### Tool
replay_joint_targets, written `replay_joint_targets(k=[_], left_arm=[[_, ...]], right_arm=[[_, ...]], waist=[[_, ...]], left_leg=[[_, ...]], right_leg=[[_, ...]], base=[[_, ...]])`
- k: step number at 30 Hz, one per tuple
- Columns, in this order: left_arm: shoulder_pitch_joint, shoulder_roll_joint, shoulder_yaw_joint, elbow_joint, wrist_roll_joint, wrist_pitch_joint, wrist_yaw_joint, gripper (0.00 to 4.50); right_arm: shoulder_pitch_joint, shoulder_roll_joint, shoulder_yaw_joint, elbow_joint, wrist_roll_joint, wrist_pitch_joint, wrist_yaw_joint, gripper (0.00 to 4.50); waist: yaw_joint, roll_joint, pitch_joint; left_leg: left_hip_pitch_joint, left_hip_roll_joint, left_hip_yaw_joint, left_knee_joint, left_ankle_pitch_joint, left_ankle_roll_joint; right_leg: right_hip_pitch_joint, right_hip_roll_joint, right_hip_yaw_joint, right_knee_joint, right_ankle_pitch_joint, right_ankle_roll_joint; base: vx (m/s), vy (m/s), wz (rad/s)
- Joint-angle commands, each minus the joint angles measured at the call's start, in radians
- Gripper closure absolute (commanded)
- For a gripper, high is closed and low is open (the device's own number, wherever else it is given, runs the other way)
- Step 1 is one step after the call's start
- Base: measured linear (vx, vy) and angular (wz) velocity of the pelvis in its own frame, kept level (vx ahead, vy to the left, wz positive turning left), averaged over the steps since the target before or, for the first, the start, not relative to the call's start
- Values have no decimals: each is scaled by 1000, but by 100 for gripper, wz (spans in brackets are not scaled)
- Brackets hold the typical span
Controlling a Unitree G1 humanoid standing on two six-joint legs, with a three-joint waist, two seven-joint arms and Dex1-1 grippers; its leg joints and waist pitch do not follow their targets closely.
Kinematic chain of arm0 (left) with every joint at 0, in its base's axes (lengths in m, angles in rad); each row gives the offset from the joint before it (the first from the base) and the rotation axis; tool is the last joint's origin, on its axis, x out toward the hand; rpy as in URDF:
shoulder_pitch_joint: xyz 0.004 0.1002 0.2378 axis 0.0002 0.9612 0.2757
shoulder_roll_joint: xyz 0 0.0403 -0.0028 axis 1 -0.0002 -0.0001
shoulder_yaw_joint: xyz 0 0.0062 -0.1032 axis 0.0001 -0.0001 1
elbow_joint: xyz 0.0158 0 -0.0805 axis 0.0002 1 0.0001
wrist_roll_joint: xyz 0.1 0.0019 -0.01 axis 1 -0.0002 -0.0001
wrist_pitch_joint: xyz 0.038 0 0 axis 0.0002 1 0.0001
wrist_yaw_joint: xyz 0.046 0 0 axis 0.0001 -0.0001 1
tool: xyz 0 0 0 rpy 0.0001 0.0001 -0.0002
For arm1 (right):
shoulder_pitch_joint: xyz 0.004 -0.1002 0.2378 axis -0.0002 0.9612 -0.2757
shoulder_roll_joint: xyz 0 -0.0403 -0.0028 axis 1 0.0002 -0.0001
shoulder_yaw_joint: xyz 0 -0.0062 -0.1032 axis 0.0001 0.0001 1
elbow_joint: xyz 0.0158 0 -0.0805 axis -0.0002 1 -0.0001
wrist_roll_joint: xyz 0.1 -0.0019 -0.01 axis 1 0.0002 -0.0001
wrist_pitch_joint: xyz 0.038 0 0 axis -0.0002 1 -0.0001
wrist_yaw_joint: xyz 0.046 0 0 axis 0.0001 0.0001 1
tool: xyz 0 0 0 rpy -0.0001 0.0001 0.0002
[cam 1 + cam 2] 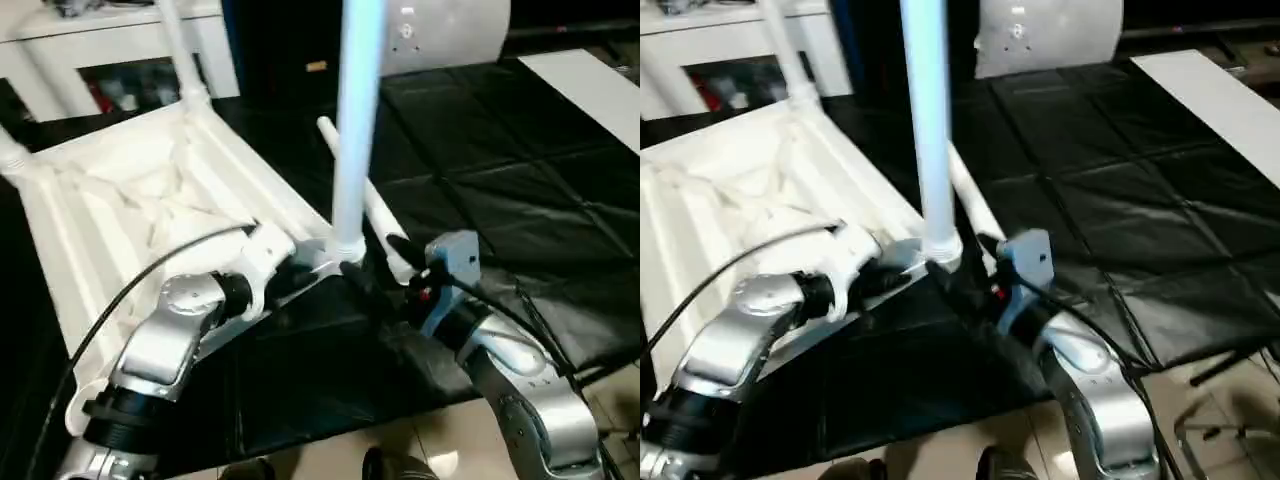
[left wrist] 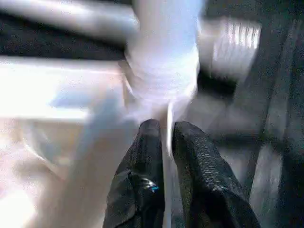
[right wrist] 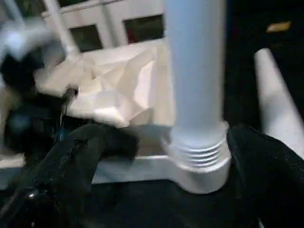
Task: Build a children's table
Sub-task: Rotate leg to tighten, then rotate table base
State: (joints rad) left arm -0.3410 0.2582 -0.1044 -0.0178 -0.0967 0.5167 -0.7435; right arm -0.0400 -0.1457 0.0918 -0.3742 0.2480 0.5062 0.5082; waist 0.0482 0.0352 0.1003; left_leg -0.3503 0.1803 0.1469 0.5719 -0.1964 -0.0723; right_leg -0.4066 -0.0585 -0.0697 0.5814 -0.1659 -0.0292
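My forearms are brushed silver shells, rounded and jointed, with black bands where the segments meet. My left arm ends in a white wrist housing, and a thin black cable loops out from it and back along the arm. My right arm carries a blue-grey camera block at the wrist, a small red spot beside it and black cables trailing back. My left gripper has two black fingers with a pebbled, rubbery skin.
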Motion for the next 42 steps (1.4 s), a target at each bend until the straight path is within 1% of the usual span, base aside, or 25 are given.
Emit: replay_joint_targets(k=[1,2,3,4,5,6,7,9,10,11,12,14,15,16,19,21,22,28,31,33,36,37,38,41,42], left_arm=[[3,-6,47,-35,-40,16,24,357],[3,-6,47,-35,-40,16,24,352],[-7,-13,113,-48,-74,62,55,352],[-12,-4,138,-53,-79,77,66,352],[-15,8,155,-55,-76,85,76,352],[-17,27,168,-61,-64,92,89,352],[-18,39,177,-64,-56,97,99,352],[-11,109,194,-77,4,122,134,368],[-1,159,196,-79,51,124,148,368],[1,170,195,-80,61,125,151,368],[21,242,195,-85,122,135,169,382],[42,280,205,-96,139,154,176,404],[54,294,214,-101,144,168,184,409],[67,314,216,-104,154,173,190,413],[100,365,217,-106,183,178,206,434],[122,381,233,-116,186,194,221,444],[127,384,234,-119,189,197,224,444],[162,404,232,-140,226,228,257,444],[183,424,207,-143,228,261,247,444],[192,428,192,-146,225,281,236,444],[214,443,155,-154,232,330,210,444],[223,449,147,-159,231,343,203,444],[229,452,143,-163,230,350,199,444],[240,454,138,-175,215,362,183,444],[244,441,135,-195,178,382,157,444]], right_arm=[[6,-12,18,-45,25,33,12,0],[6,-12,18,-45,25,33,12,0],[8,-23,45,-37,5,48,12,0],[6,-29,60,-28,-8,57,11,0],[3,-34,73,-18,-19,65,11,0],[-2,-38,86,-7,-27,73,10,0],[-5,-41,94,0,-31,77,9,0],[-34,-33,124,55,-55,90,-6,0],[-57,-21,140,97,-72,88,-15,0],[-62,-18,143,105,-75,90,-18,0],[-95,4,164,162,-88,112,-36,0],[-125,23,182,209,-101,111,-53,0],[-138,35,185,231,-102,122,-68,0],[-150,42,191,250,-107,128,-77,0],[-174,51,203,292,-124,131,-89,0],[-198,60,205,341,-139,114,-98,0],[-203,63,205,351,-142,110,-101,0],[-231,83,204,409,-147,88,-116,0],[-240,92,206,438,-153,74,-120,0],[-244,96,207,451,-157,67,-119,0],[-263,106,206,490,-161,42,-118,0],[-274,110,204,509,-161,30,-120,0],[-281,113,202,521,-161,22,-121,0],[-302,120,195,555,-161,3,-124,0],[-321,127,189,588,-160,-12,-127,0]], waist=[[10,-13,-88],[11,-11,-88],[13,-9,-89],[16,-8,-89],[15,-11,-91],[16,-9,-90],[16,-11,-90],[17,-10,-90],[14,-6,-90],[10,-5,-89],[13,2,-89],[7,-6,-87],[11,-2,-87],[12,0,-87],[23,5,-89],[25,7,-91],[29,3,-90],[37,3,-91],[35,2,-90],[36,6,-91],[35,3,-92],[35,9,-92],[33,8,-90],[34,9,-89],[34,8,-89]], left_leg=[[-12,35,2,-52,-76,63],[-12,34,1,-52,-78,62],[-9,35,1,-52,-90,56],[-8,34,0,-53,-107,48],[-9,33,-2,-53,-117,39],[-8,33,-2,-54,-125,37],[-7,32,-3,-53,-140,31],[-4,33,-5,-55,-159,23],[-5,33,-9,-57,-173,18],[-6,32,-9,-58,-190,9],[1,33,-9,-55,-203,5],[-3,30,-11,-59,-224,-3],[7,31,-9,-54,-236,-10],[2,33,-11,-56,-236,-16],[8,36,-11,-57,-249,-24],[7,37,-13,-59,-262,-34],[8,37,-13,-59,-274,-38],[5,35,-14,-59,-291,-41],[5,34,-15,-60,-302,-40],[6,34,-15,-59,-298,-41],[5,34,-15,-59,-301,-40],[6,35,-16,-59,-313,-42],[4,35,-16,-60,-318,-41],[6,34,-16,-60,-331,-42],[8,34,-16,-59,-337,-42]], right_leg=[[68,-75,51,-57,-214,-190],[69,-75,51,-56,-219,-184],[65,-74,50,-58,-234,-174],[64,-74,49,-63,-254,-168],[65,-72,48,-62,-266,-159],[64,-72,48,-64,-277,-153],[64,-71,48,-65,-292,-146],[61,-70,48,-65,-317,-137],[59,-70,47,-63,-324,-135],[60,-69,47,-64,-341,-129],[53,-71,48,-66,-350,-129],[56,-70,48,-63,-375,-129],[46,-72,50,-67,-394,-131],[49,-73,51,-62,-385,-140],[42,-70,53,-58,-337,-147],[43,-69,52,-52,-305,-155],[44,-70,52,-51,-295,-160],[46,-73,54,-52,-310,-152],[45,-74,53,-54,-336,-144],[43,-73,54,-53,-328,-147],[44,-73,54,-51,-320,-155],[41,-73,54,-51,-324,-157],[42,-73,53,-52,-328,-158],[42,-73,53,-56,-349,-157],[42,-76,53,-57,-365,-155]], base=[[0,0,0],[0,0,0],[0,0,0],[0,0,0],[0,0,0],[0,0,0],[0,0,0],[0,0,0],[0,0,0],[0,0,0],[0,0,0],[0,0,0],[0,0,0],[0,0,0],[0,0,0],[0,0,0],[0,0,0],[0,0,0],[0,0,0],[0,0,0],[0,0,0],[0,0,0],[0,0,0],[0,0,0],[0,0,0]])
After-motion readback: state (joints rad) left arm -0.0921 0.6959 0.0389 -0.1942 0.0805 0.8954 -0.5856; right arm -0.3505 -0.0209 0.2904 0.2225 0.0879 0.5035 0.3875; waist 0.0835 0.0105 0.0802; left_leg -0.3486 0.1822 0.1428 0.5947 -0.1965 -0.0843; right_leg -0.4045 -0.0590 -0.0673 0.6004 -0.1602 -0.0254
